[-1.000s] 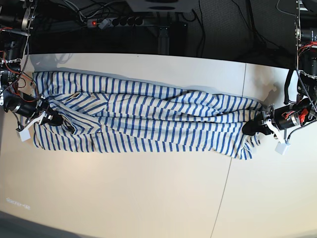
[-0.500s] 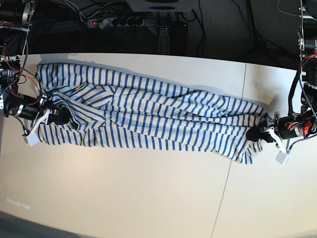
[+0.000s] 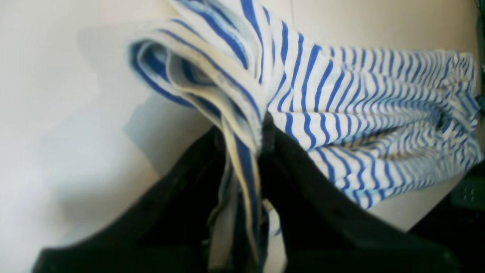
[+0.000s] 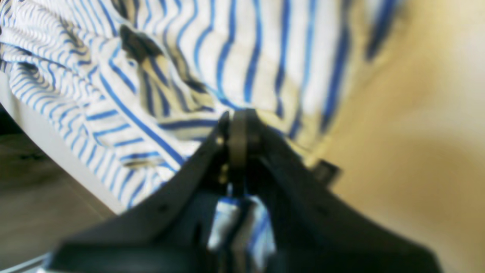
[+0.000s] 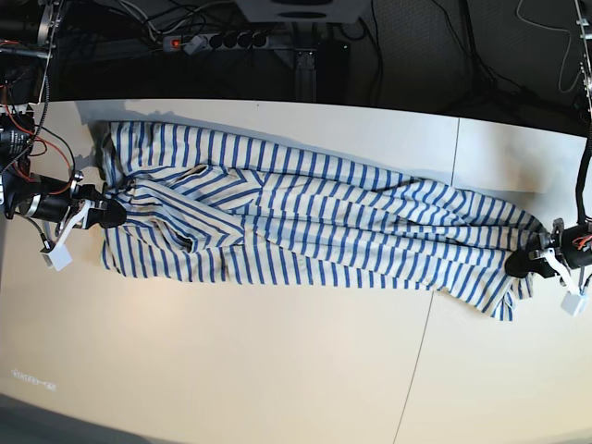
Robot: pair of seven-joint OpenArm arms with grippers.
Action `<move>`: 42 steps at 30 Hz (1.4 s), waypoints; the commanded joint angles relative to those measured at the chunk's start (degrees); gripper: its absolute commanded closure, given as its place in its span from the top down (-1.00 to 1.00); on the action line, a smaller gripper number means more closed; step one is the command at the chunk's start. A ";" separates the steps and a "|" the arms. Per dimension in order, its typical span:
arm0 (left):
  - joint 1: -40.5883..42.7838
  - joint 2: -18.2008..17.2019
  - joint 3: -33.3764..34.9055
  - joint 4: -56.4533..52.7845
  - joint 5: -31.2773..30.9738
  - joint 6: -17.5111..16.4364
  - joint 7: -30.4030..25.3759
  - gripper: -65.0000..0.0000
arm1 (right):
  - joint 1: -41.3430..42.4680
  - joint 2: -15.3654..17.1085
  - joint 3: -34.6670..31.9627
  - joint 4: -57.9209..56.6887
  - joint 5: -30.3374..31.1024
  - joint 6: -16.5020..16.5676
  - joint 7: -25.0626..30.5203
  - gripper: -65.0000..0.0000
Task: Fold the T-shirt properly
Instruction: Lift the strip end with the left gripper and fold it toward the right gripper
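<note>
White cotton T-shirt with blue stripes [image 5: 370,242] lies in long crumpled band across pale tabletop [image 5: 277,361]. Since earlier views, cloth has shifted toward left arm's side. Left black two-fingered claw [image 3: 242,132] closed on bunched end, layers pinched. Right black claw [image 4: 242,125] clamped shut at other end; whether fabric is caught between tips, cannot tell. Shift looks like sideways pull: may straighten band, but loose folds near right claw probably need smoothing before next fold.

Ends in a black tapered right gripper [image 5: 113,215] and a matching black left gripper [image 5: 520,265]. Carries a boxy white part [image 5: 59,256] below the right one, a thin red cable [image 5: 61,141] above.
</note>
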 commanded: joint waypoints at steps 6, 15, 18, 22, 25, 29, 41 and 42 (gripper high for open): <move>-1.46 -2.82 -4.68 1.97 -2.91 0.12 0.74 -1.00 | 1.07 1.29 0.44 0.96 0.83 2.93 0.74 -1.00; 4.17 -1.33 -4.63 20.24 -10.78 0.12 5.99 -1.00 | 1.07 1.25 0.44 0.92 -2.19 2.95 3.54 -1.00; 8.35 0.57 -4.63 30.21 -7.96 0.12 5.88 -1.00 | 1.07 1.22 0.44 0.90 -2.58 2.95 4.37 -1.00; 12.48 4.20 -4.44 42.80 -3.04 0.12 4.76 -1.00 | 1.05 1.09 0.44 0.90 -4.35 2.95 5.01 -1.00; 14.03 6.40 -3.26 48.24 3.13 0.12 2.19 -1.00 | 1.05 1.11 0.42 0.48 -4.52 2.95 4.74 -1.00; 13.86 9.01 2.91 49.05 8.61 0.48 0.50 -1.00 | 1.05 1.11 0.42 -0.13 -5.40 2.95 4.81 -1.00; 13.88 24.55 13.53 44.92 24.13 4.76 -3.98 -1.00 | 1.05 1.11 0.42 -0.13 -5.40 2.95 4.98 -1.00; 13.88 25.55 13.53 44.22 24.13 4.76 -3.78 -1.00 | 1.05 1.11 0.42 -0.13 -5.40 2.95 4.98 -1.00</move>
